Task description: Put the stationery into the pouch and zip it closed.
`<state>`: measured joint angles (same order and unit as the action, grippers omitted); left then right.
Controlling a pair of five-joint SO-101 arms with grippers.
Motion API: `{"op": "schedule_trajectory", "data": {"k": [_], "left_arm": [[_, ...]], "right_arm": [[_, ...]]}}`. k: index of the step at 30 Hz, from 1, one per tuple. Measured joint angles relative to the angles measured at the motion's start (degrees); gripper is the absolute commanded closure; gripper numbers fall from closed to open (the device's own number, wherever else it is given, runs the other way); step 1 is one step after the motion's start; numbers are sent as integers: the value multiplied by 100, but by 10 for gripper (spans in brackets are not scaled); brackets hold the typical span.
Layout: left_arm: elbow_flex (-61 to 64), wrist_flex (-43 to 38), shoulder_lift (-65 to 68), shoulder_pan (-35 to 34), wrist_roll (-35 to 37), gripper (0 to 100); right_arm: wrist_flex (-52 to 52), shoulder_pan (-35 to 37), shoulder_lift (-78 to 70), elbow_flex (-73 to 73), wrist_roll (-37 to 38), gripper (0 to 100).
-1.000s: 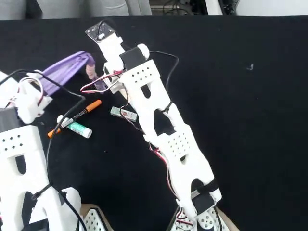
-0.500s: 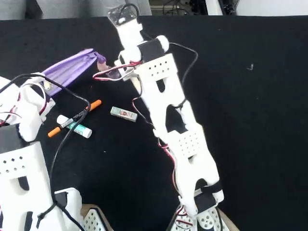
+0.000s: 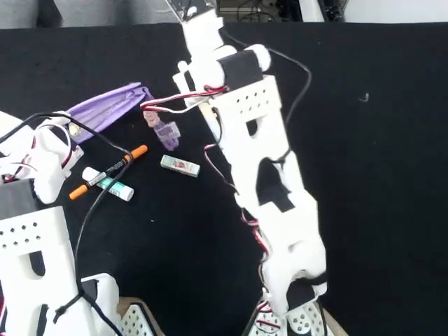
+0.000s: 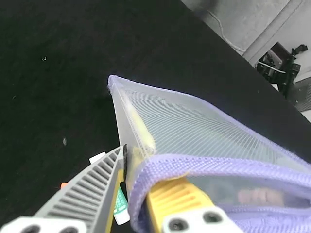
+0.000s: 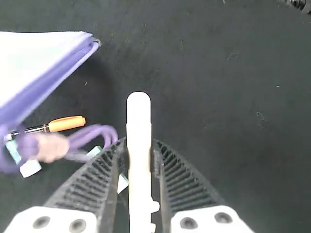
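The left pincer (image 4: 136, 165) is being kept clenched on the purple hem of the pouch (image 4: 194, 131); the hem is being pressed between the grey jaw and the yellow jaw. In the high view this pincer (image 3: 65, 130) is being seen at the left side of the black table (image 3: 364, 175), and the pouch (image 3: 112, 105) is being held out from it toward the far edge, with its mesh wall tilted.

The right pincer (image 5: 139, 141) is being closed on a white stick (image 5: 138, 111), which is being gripped on both sides and is reaching past the jaw tips. In the high view the right pincer (image 3: 190, 8) is being held over the table, in from the far edge. A purple loop (image 3: 162, 129) with a pink piece is being seen just beside the right arm.

An orange marker (image 3: 112, 170), a glue stick (image 3: 108, 183) and a small flat eraser (image 3: 180, 165) are being left on the table outside the pouch, the marker and the glue stick touching, the eraser apart.
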<state>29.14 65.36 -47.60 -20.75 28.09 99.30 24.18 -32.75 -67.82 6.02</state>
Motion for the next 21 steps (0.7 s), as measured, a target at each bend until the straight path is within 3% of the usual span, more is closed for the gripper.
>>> {"op": "schedule_trajectory", "data": {"k": [21], "left_arm": [[440,-360,0,703,0,971]], "right_arm": [[0,0,2840,1029,-185,987]]}}
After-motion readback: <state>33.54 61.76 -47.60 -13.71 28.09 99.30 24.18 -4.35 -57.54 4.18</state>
